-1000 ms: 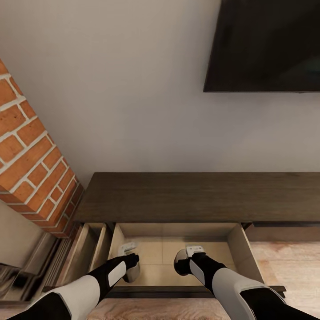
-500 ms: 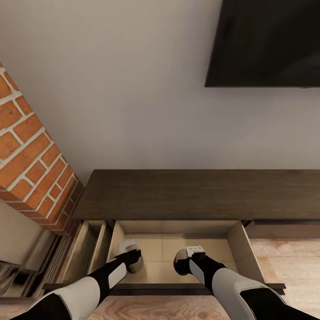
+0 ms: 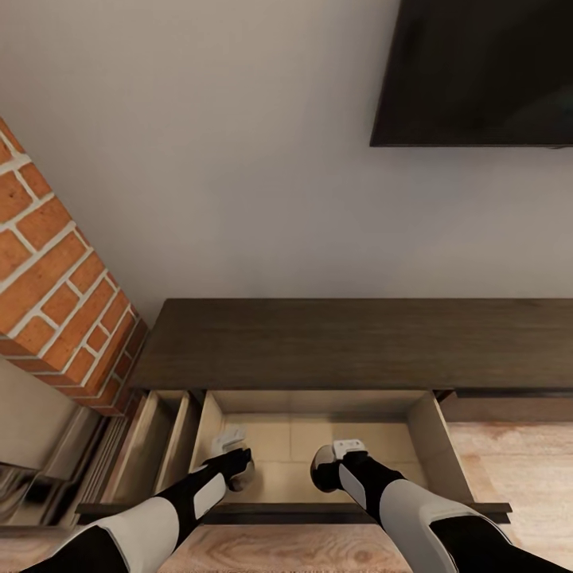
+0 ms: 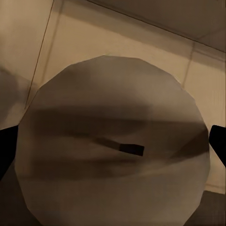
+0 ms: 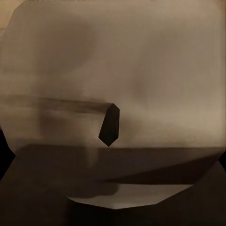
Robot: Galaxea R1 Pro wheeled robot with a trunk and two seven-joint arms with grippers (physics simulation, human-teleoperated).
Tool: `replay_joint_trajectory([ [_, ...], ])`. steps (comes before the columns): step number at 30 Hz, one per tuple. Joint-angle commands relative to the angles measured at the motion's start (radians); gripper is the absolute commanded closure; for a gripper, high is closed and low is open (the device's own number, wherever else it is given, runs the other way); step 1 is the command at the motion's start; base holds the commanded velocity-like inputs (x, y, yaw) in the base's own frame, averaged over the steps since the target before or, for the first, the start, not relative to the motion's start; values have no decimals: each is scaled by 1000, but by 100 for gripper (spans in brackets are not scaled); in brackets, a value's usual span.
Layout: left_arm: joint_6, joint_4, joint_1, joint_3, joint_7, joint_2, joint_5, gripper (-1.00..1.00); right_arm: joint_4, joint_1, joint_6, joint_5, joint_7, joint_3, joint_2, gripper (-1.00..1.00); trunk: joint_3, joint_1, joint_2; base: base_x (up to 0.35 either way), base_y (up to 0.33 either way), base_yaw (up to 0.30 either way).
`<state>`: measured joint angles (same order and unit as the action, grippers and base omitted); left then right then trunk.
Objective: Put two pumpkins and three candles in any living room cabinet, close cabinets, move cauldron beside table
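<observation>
The cabinet [image 3: 350, 342] stands against the wall with a wide drawer [image 3: 278, 438] pulled out, its inside pale beige. Both arms reach down into that drawer. My left gripper [image 3: 237, 471] is shut on a beige-grey candle [image 3: 245, 477], whose round top and dark wick [image 4: 113, 141] sit between black fingertips [image 4: 5, 150] in the left wrist view. My right gripper [image 3: 328, 469] is shut on another candle [image 3: 321, 465], and its flat top [image 5: 113, 70] shows very close in the right wrist view. The pumpkins and the cauldron are out of view.
A narrower drawer [image 3: 155, 446] beside the wide one also stands open, at its left. A brick fireplace [image 3: 56, 263] rises at the left. A dark TV [image 3: 477, 72] hangs on the wall at upper right. Wooden floor [image 3: 509, 469] lies right of the drawer.
The whole view has shifted slightly, so the camera has moved. Both grippers stay in the drawer on their candles, a touch lower against the drawer floor.
</observation>
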<state>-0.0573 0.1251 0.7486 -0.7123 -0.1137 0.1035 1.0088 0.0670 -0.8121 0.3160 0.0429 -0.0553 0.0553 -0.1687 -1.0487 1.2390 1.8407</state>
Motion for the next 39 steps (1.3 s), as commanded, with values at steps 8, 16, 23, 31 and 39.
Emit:
replay_joint_trajectory([
  [8,-29,-10,-1,-1,-1,1,-3,100,8,-1,-1,0,1,0,1,100,-7,0,0,0,0,0],
  [16,-48,0,-2,-1,0,1,-1,100,8,-1,-3,0,1,0,1,100,-7,0,0,11,0,0],
  [23,-49,1,-2,-1,0,1,0,100,8,-1,-3,1,1,0,1,100,-7,0,0,119,0,0],
  [31,-49,1,-2,-1,0,1,1,100,8,-1,-3,2,2,0,0,100,-7,0,0,5,0,0],
  [39,-49,1,-2,-1,0,1,0,100,8,-1,-3,2,2,0,0,100,-26,23,42,0,0,0],
])
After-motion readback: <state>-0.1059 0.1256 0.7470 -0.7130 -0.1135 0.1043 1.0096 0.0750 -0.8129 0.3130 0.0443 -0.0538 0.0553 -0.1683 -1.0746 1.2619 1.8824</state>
